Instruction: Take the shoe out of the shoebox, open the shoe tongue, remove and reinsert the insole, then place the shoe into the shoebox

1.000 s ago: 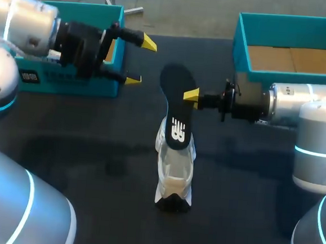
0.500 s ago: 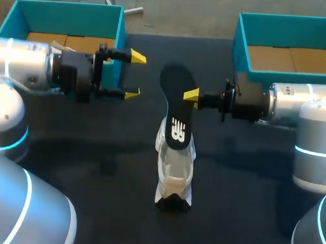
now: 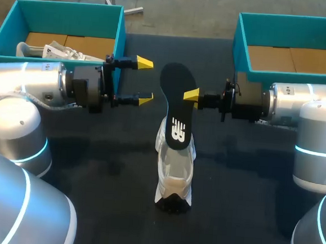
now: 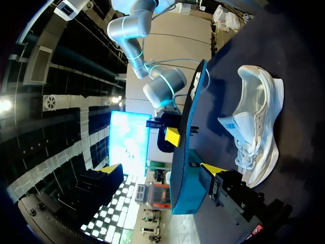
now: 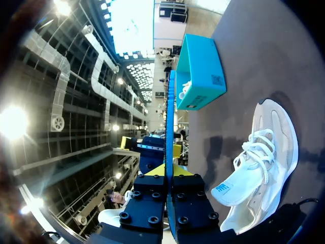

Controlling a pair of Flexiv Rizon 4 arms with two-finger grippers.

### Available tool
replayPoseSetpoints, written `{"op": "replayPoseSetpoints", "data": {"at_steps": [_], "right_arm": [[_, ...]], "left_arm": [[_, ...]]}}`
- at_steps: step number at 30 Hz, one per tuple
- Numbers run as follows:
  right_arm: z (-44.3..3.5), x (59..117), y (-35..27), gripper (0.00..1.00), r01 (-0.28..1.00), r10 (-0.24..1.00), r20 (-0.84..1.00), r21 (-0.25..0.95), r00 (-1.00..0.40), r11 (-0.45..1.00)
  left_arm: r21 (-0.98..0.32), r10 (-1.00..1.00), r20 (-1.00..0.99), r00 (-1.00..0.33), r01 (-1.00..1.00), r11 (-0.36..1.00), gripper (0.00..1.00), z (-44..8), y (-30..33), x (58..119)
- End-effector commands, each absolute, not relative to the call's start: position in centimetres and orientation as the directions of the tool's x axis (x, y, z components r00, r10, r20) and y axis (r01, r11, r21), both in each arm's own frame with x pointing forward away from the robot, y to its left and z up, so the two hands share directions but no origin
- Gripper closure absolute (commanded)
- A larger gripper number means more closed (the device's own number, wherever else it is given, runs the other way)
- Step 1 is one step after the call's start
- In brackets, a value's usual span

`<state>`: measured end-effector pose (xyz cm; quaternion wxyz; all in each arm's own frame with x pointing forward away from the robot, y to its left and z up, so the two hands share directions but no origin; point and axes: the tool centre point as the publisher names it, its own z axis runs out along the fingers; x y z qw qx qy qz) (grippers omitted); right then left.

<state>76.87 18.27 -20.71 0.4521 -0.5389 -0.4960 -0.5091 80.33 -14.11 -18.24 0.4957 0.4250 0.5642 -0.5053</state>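
**Right jaws holding, left jaws ready**

The thin black foam insole (image 3: 175, 109) stands clamped edgewise in my right jaws, its lower end over the white mesh sneaker (image 3: 175, 171) beneath them. My left jaws gape wide beside it, empty. It looks light and floppy, so it is best held mid-length.

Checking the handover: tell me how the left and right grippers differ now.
The left gripper is open and empty; the right gripper is shut on the insole. The left gripper stands apart from the insole; the right gripper touches its edge. Both point inward at it from opposite sides.
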Motion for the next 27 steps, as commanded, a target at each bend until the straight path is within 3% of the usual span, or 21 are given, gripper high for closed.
{"op": "replayPoseSetpoints", "data": {"at_steps": [1, 13, 14, 20, 27], "right_arm": [[-20.7, 76.8, 18.5, 1.00, 0.995, 0.076, 0.997, 0.017, -0.010, -0.102], [-20.7, 76.8, 18.5, 1.00, 0.995, 0.076, 0.997, 0.017, -0.010, -0.102], [-20.7, 76.8, 18.5, 1.00, 0.995, 0.076, 0.997, 0.017, -0.010, -0.102], [-20.7, 76.8, 18.5, 1.00, 0.995, 0.076, 0.997, 0.017, -0.010, -0.102], [-20.7, 76.8, 18.5, 1.00, 0.995, 0.076, 0.997, 0.017, -0.010, -0.102]], "left_arm": [[-0.148, -0.017, -0.989, -0.147, 0.981, 0.127, 0.00, -18.1, -14.2, 80.4], [-0.127, 0.003, -0.992, -0.130, 0.976, 0.175, 0.00, -18.9, -16.6, 81.1], [-0.116, 0.014, -0.993, -0.121, 0.976, 0.183, 0.16, -18.9, -16.9, 81.1], [-0.111, 0.044, -0.992, -0.122, 0.975, 0.193, 0.51, -19.5, -18.2, 80.9], [-0.137, 0.046, -0.988, -0.148, 0.973, 0.185, 0.51, -20.3, -18.9, 80.9]]}}
